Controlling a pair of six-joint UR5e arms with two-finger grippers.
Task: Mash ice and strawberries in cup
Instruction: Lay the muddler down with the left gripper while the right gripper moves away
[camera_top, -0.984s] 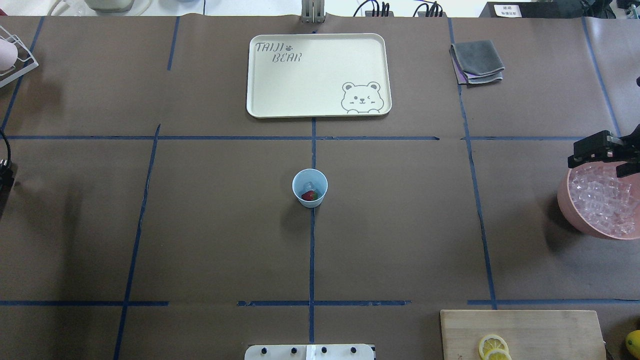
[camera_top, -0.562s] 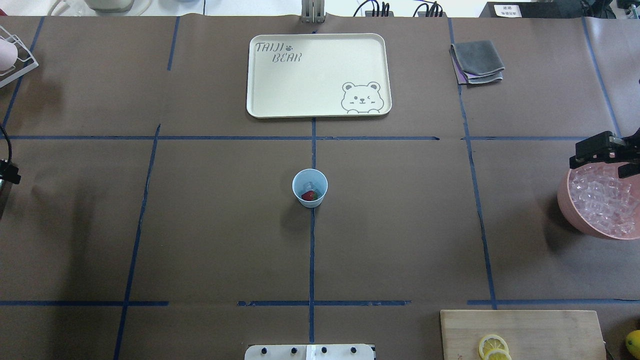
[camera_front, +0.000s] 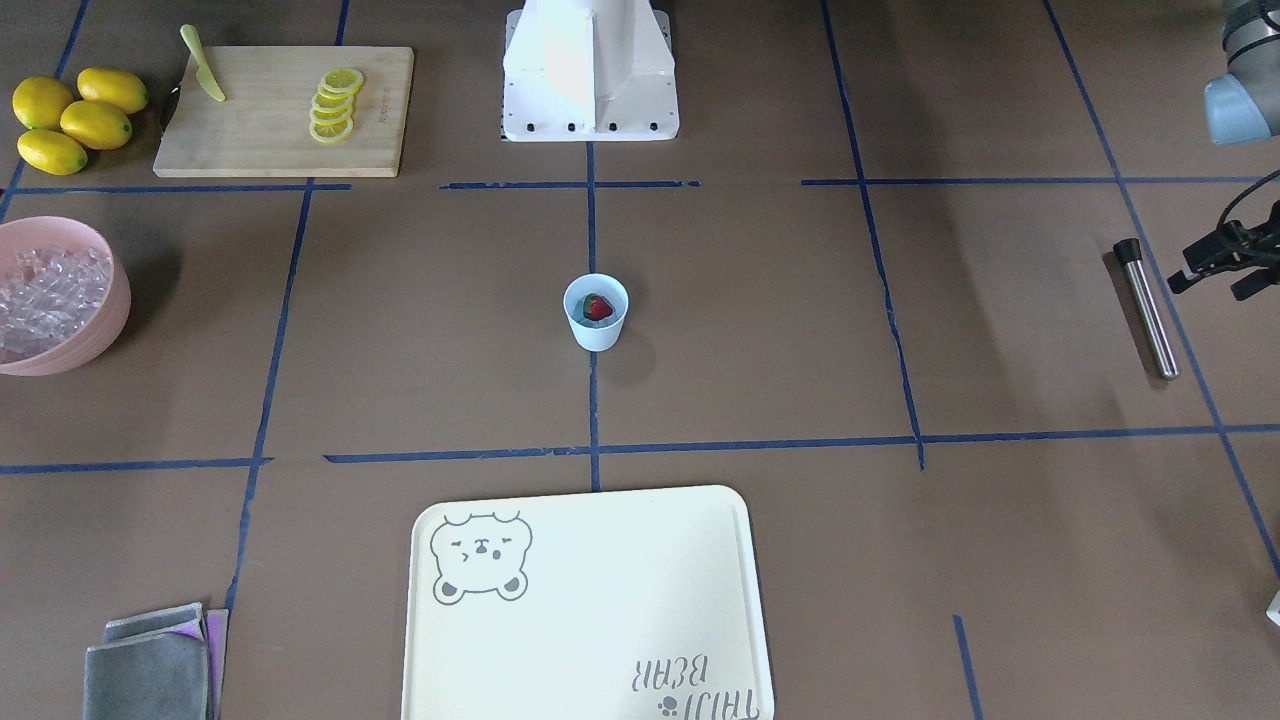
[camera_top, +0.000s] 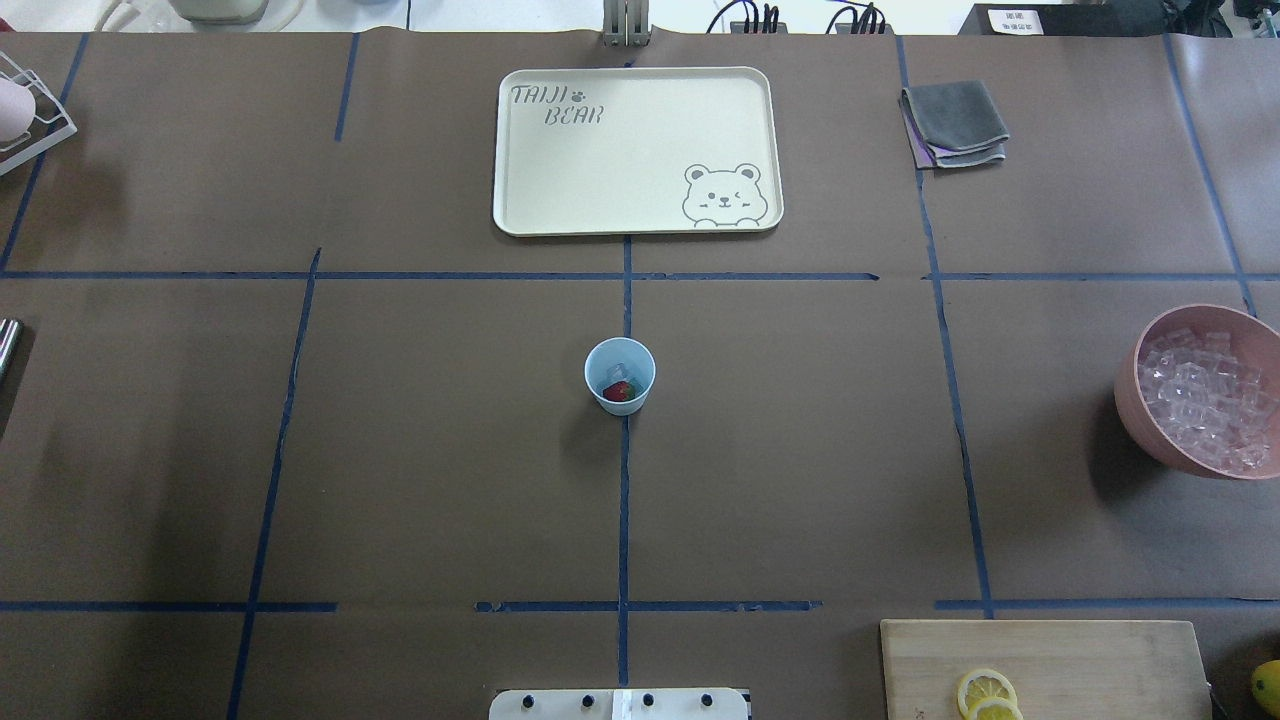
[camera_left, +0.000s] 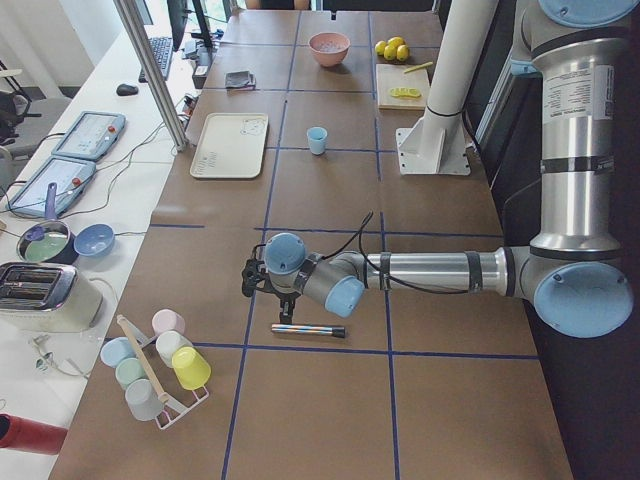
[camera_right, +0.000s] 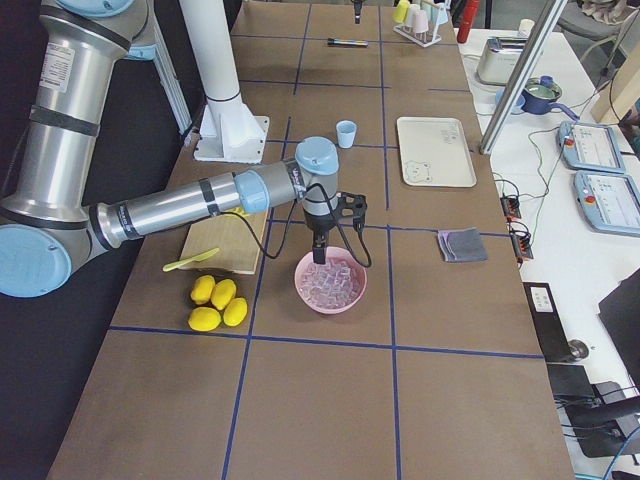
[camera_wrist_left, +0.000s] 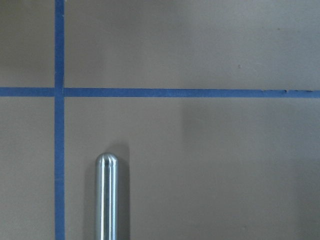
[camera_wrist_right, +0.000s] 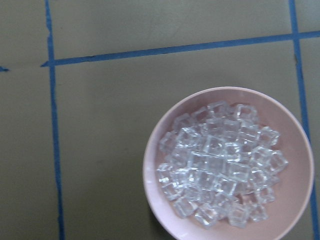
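The pale-blue cup (camera_top: 620, 375) stands at the table's middle, also in the front view (camera_front: 596, 318). Inside lie a dark-red strawberry piece (camera_top: 618, 391) and a clear ice cube (camera_top: 616, 371). My left gripper (camera_front: 1206, 289) hovers empty at the table's left end beside a steel muddler rod (camera_front: 1146, 308); its fingers look spread. The rod's rounded end shows in the left wrist view (camera_wrist_left: 107, 195). My right gripper (camera_right: 320, 252) hangs over the pink bowl (camera_right: 305, 290); it is open. Neither gripper shows in the overhead view.
The pink bowl (camera_top: 1128, 385) full of ice cubes (camera_wrist_right: 220, 160) sits at the right edge. A cream bear tray (camera_top: 520, 150) lies behind the cup. A cutting board (camera_front: 260, 140) with lemon slices, whole lemons (camera_front: 70, 118), a grey cloth (camera_top: 952, 120) and a cup rack (camera_left: 150, 370) are around.
My right gripper has drawn back off the overhead view's right edge, uncovering the pink bowl. My left arm has left the left edge, where the rod's end now shows.
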